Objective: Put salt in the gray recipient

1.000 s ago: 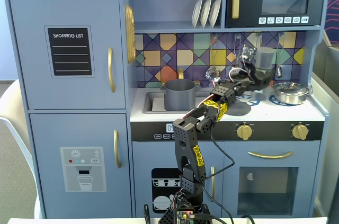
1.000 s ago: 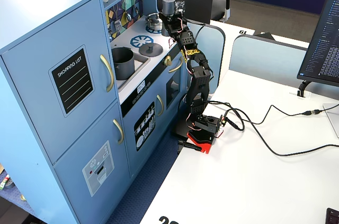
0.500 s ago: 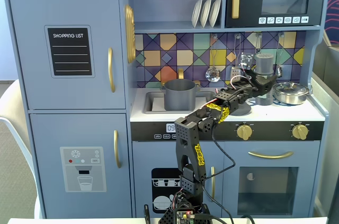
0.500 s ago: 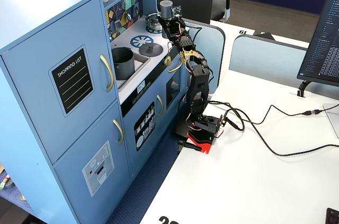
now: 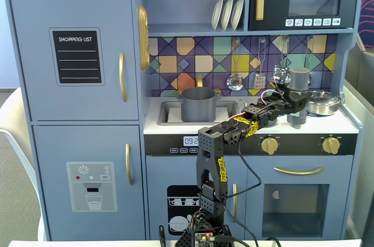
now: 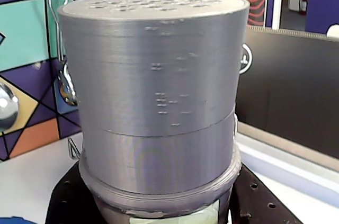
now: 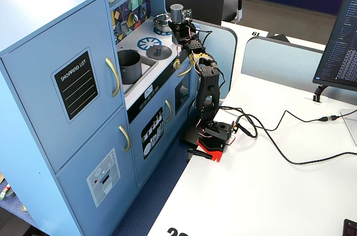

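Wrist view: the tall gray cylindrical salt shaker (image 6: 156, 91) is filling most of the frame, standing upright, its matte plastic showing fine horizontal ridges, a perforated flat top, a seam partway down and a strip of pale green label at the bottom edge.
Gripper: the black two-finger gripper (image 5: 290, 100) is clenching the salt shaker (image 5: 300, 80) and holding it upright over the right part of the toy kitchen counter (image 5: 345, 123), the black jaw parts showing at either side of its base in the wrist view.
Gray recipient: the matte dark-gray straight-walled toy pot (image 5: 198, 104) is sitting in the sink recess at the left of the counter, well apart from the shaker; in a fixed view (image 7: 129, 66) its open mouth is showing.
Neighbours: a shiny steel pan (image 5: 323, 103) is resting just right of the gripper; a flat gray knobbed lid (image 7: 158, 52) is lying on the counter between pot and arm.
Arm: the black jointed arm (image 7: 206, 88) is reaching up from its base on the white table (image 7: 268, 191).
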Controlling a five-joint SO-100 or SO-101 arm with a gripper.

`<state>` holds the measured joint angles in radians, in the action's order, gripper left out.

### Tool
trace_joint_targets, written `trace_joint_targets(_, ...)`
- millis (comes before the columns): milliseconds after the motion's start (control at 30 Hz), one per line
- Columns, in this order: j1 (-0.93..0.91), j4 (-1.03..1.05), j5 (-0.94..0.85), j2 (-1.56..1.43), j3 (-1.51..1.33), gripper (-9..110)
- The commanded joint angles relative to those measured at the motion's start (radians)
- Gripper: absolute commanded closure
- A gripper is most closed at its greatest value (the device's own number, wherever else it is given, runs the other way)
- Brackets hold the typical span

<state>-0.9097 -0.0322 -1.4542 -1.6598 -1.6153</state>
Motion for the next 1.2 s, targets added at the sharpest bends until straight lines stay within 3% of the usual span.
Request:
trace_joint_targets(0,-0.008,-0.031,0.028,-0.008,0.021,101)
trace_joint_targets(633,-0.005,-0.08,-0.052,-0.017,-0.071,101)
trace_joint_targets(867,-0.028,-0.149,-0.055,-0.043,-0.127,50)
trace_joint_targets(1000,-0.04,-0.161,-0.109,-0.071,-0.166,42)
trace_joint_targets(1167,-0.063,-0.129,-0.15,-0.186,-0.249,42)
